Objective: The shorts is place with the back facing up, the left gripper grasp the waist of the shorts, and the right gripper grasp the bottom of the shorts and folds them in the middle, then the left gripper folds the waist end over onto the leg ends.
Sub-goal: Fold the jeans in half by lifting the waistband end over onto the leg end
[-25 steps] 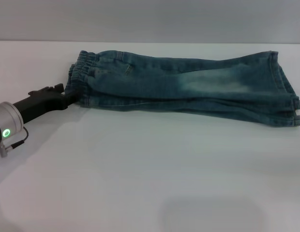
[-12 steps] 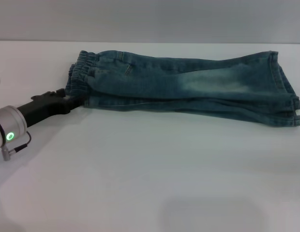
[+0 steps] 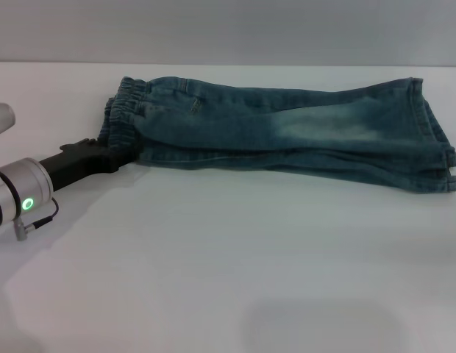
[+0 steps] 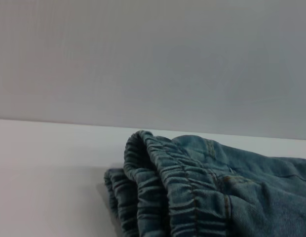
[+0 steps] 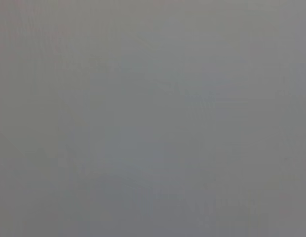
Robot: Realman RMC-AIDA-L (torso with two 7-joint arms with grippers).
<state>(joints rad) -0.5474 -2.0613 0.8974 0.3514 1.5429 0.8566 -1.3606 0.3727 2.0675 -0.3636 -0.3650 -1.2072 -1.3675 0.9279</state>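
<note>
Head view: the shorts (image 3: 287, 140) lie folded lengthwise on the white table (image 3: 228, 279), my left gripper (image 3: 114, 158) touching the waist of the shorts (image 3: 121, 118); I cannot tell its finger state. Left wrist view: gathered elastic layers stack close; pinching only one could undo the fold. Right wrist view shows blank grey, no claw.

Left gripper (image 3: 114, 156): black jaws, silver-grey cylindrical wrist, glowing green ring light, thin cable.

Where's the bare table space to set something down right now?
The wide white table in front of the shorts is bare. A thin strip lies behind them. It is crowded where the left gripper meets the waist.
</note>
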